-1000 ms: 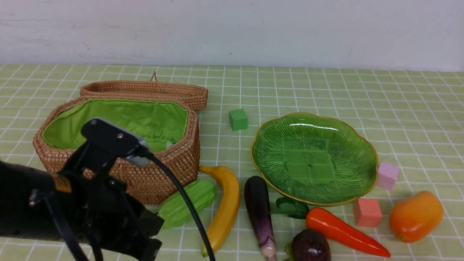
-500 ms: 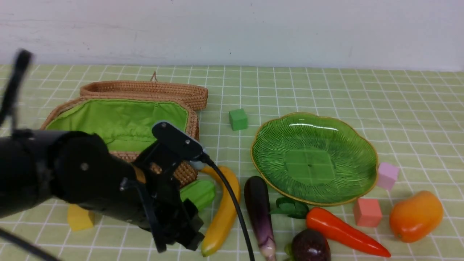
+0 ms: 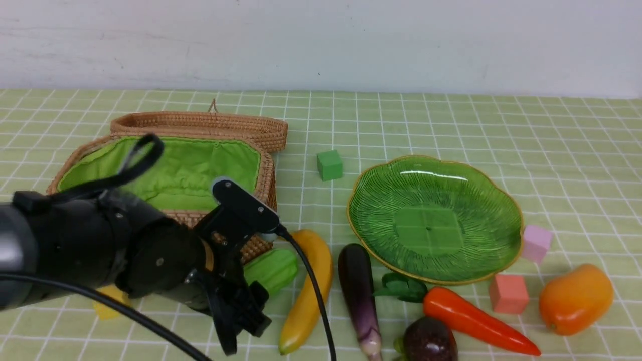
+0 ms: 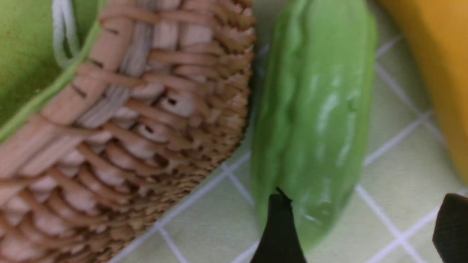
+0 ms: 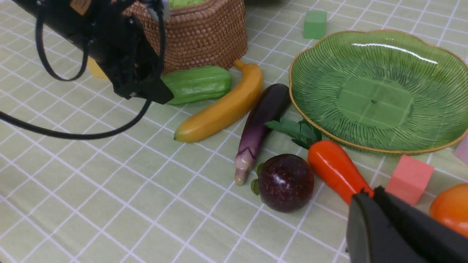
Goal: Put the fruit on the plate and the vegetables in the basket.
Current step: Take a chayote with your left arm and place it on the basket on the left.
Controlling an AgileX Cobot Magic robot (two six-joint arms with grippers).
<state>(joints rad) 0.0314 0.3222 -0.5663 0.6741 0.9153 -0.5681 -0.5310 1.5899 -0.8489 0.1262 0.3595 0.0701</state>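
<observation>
**A:** Which to go for first, and with which arm?

**B:** Probably the gourd (image 4: 314,109), with the left gripper (image 4: 363,228). Sits far closer than the right gripper (image 5: 367,204), off by the carrot (image 3: 471,318) and mango (image 3: 574,300).

**A:** State of each?

**B:** Left spread wide, gripping nothing. Right pressed together, also bare.

**A:** And the lie of the gourd?

**B:** Lies flat on the desk (image 3: 451,125), just beside the near wall of the basket (image 3: 266,175), maybe touching; hard to tell. Points lengthwise away from the left gripper, toward the stem end of the banana (image 3: 308,286). Meets one finger (image 4: 278,226) with its near tip, so not centred in the gap. Likely calls for a small sidestep toward the basket, then a close across the width.

**A:** Counts?

**B:** Three vegetables: gourd, eggplant (image 3: 358,291), carrot. Three fruits: banana, mango, purple fruit (image 3: 430,341). All six on the desk, none on the plate (image 3: 431,220), none seen in the basket. Four cubes (image 3: 329,165) besides: green, lilac, coral, yellow. One plate, one basket, with the lid (image 3: 200,123) thrown back.
</observation>
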